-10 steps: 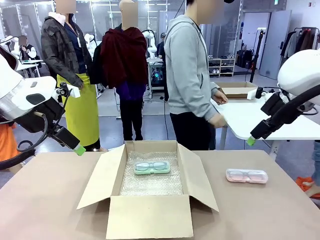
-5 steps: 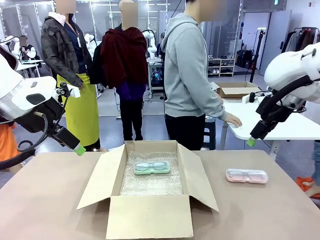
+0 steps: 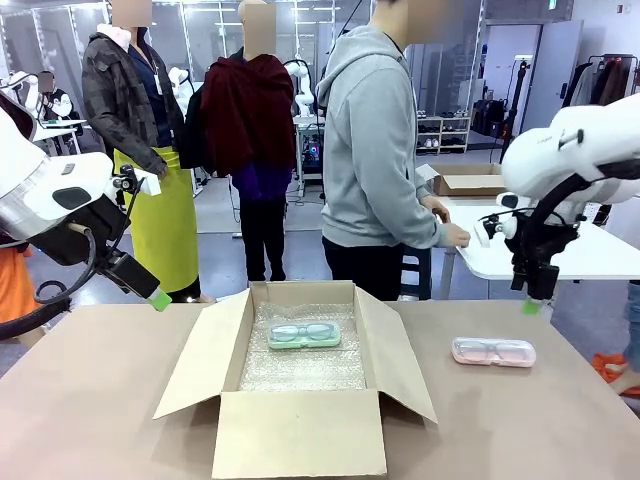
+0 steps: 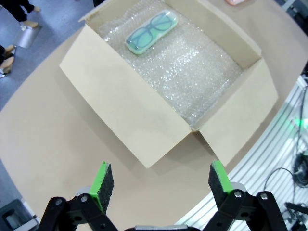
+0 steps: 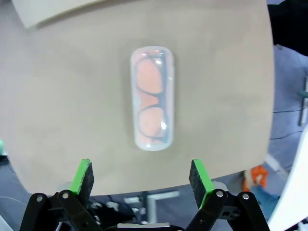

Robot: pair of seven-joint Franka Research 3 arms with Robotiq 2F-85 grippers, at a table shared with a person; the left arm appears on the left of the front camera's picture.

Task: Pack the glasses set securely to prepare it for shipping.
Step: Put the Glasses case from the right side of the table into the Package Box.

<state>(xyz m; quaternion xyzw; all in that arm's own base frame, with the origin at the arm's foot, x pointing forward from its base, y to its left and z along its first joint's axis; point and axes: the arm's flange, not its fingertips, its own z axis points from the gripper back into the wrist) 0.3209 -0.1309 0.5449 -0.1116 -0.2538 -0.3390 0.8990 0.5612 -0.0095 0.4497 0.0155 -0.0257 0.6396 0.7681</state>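
The mint green glasses case (image 3: 304,335) (image 4: 152,32) lies on bubble wrap inside an open cardboard box (image 3: 210,360) (image 4: 120,106) at the table's middle. The pale pink glasses case (image 3: 493,352) (image 5: 152,97) lies flat on the table right of the box. My right gripper (image 3: 532,306) (image 5: 143,178) hangs open above the pink case and a little behind it, with nothing between its pads. My left gripper (image 3: 159,299) (image 4: 161,183) is open and empty, held above the table left of the box.
The box's flaps (image 3: 395,350) are spread outward. A person in a grey hoodie (image 3: 375,150) stands behind the table, hands at a white side table (image 3: 570,250). Other people stand farther back. Bare tabletop lies on both sides of the box.
My right arm has swung in from the right and lowered, so its gripper now points down over the pink case. The person has shifted a little at the side table. The left arm has stayed still.
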